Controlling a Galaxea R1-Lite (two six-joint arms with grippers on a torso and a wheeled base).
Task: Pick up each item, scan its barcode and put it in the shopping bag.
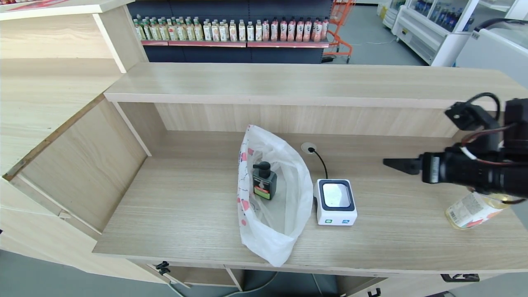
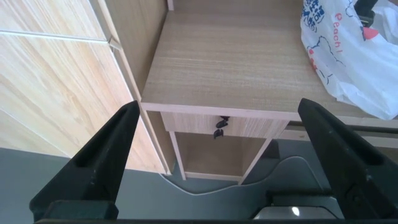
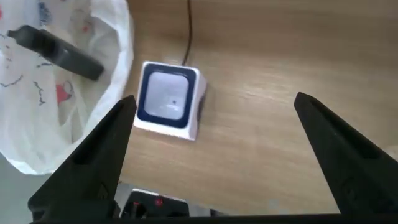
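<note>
A white shopping bag [image 1: 284,214] lies open on the wooden counter [image 1: 185,206], with a black pump bottle [image 1: 264,181] inside it. Just right of the bag stands the white barcode scanner [image 1: 335,201], window up. A bottle of yellowish liquid [image 1: 470,211] sits at the counter's right end, partly hidden under my right arm. My right gripper [image 1: 398,165] hovers above the counter to the scanner's right, open and empty; its wrist view shows the scanner [image 3: 166,99] and the bag [image 3: 93,124] below. My left gripper [image 2: 217,155] is open and empty, high in front of the counter's left front edge.
A raised wooden ledge [image 1: 313,82] runs behind the counter and a side panel [image 1: 82,165] walls its left. The scanner's cable [image 1: 321,161] leads to a grommet at the back. A drawer with a key [image 2: 219,126] sits under the counter front.
</note>
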